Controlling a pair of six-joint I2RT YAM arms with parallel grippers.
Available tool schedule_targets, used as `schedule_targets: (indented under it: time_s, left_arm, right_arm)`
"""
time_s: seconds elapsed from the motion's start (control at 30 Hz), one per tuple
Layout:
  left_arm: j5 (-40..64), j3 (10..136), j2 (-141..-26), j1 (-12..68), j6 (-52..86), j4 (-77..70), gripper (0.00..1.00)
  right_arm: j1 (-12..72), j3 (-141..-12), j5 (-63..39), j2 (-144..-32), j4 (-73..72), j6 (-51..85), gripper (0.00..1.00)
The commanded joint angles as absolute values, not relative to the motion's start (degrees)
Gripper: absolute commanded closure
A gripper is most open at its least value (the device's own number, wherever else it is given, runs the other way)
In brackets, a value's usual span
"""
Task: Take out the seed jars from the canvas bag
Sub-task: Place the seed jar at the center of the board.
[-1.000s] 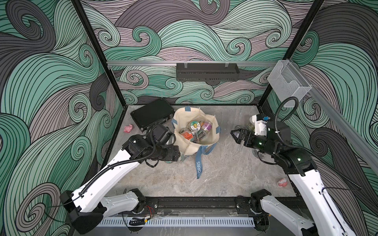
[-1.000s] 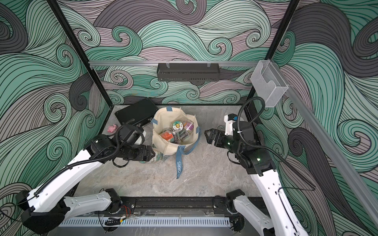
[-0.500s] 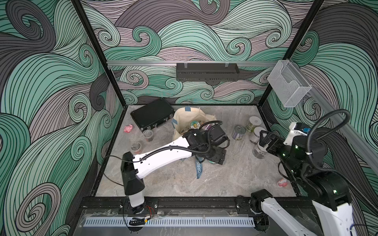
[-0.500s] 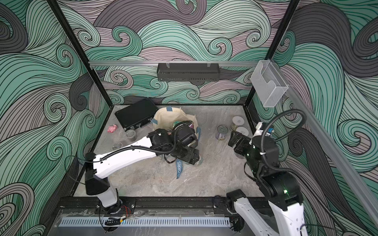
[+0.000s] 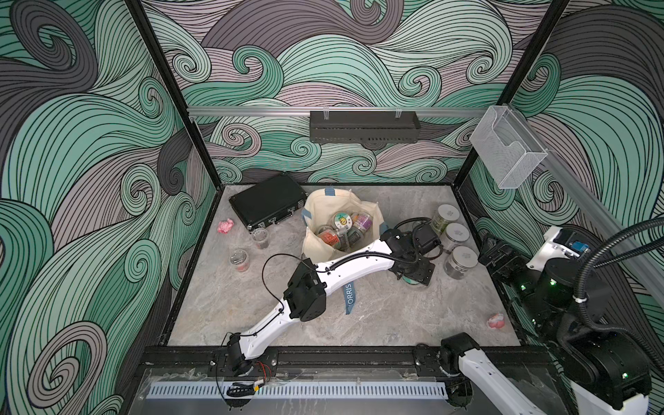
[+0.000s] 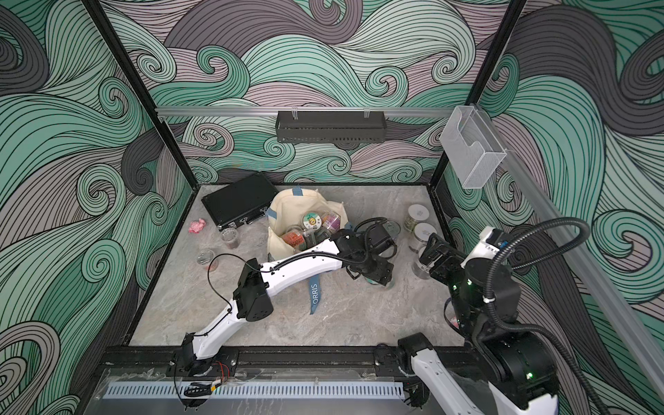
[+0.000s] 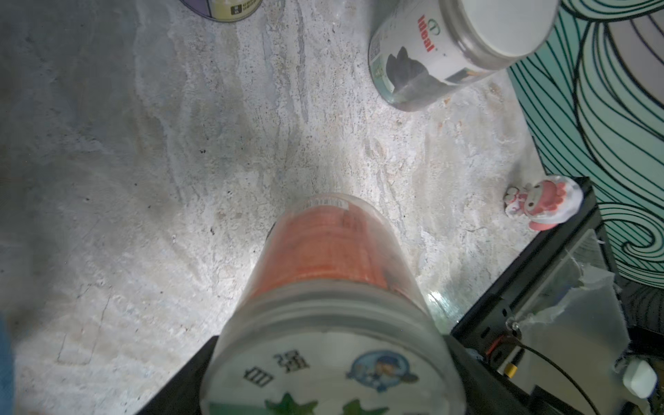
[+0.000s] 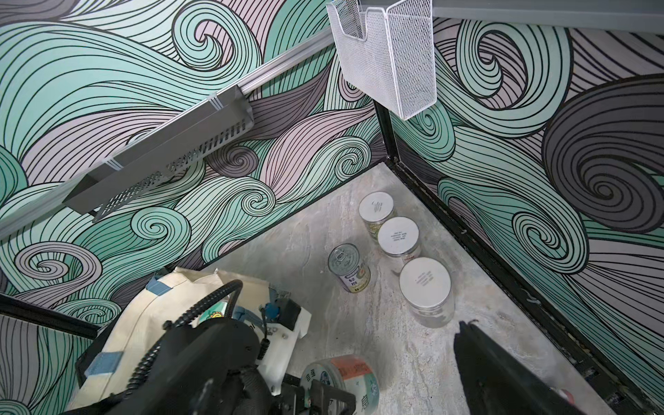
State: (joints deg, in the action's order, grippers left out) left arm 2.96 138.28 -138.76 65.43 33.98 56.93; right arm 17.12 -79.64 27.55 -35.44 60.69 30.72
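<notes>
one orange-label jar (image 7: 323,269) | clamped between left fingers (image 7: 183,395) | tilted above table (image 7: 143,179)

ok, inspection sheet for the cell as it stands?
Surface: grey marble-look tabletop, no spills seen.
Job's things: canvas bag open, several seed jars inside; outside it stand three white-lidded jars, one silver-lidded jar, two small clear jars.
Clutter: black case beside the bag; two pink lumps near the edges.
Tools: left tool closed on a tilted sticker-lid jar; right tool open, empty, beside the white-lidded jars.
Cables: right arm's corrugated hose arcs free; bag strap lies under the left arm.
Surroundings: wave-patterned walls, black slotted tray on the back rail, white mesh holder.
</notes>
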Motion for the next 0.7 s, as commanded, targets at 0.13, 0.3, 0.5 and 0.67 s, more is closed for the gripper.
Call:
schedule_targets:
  time_s: [0.13, 0.3, 0.5, 0.67]
  left_arm:
    - [0.8, 143.9, -143.2, 66.0, 33.1, 54.0, 0.67]
    - [0.2, 144.2, -145.0, 66.1, 34.0, 53.7, 0.67]
    - [0.3, 144.3, -145.8, 66.1, 34.8, 53.2, 0.56]
    - [4.1, 144.6, -146.7, 66.1, 37.0, 50.6, 0.22]
  right_arm:
    - [17.0, -78.2, 25.7, -37.8, 61.4, 30.6, 0.01]
    - [17.0, -77.2, 25.5, -37.0, 61.4, 30.8, 0.01]
    - [17.0, -77.0, 24.7, -36.6, 61.6, 31.0, 0.01]
    - [17.0, -77.1, 24.7, -36.7, 62.3, 30.6, 0.01]
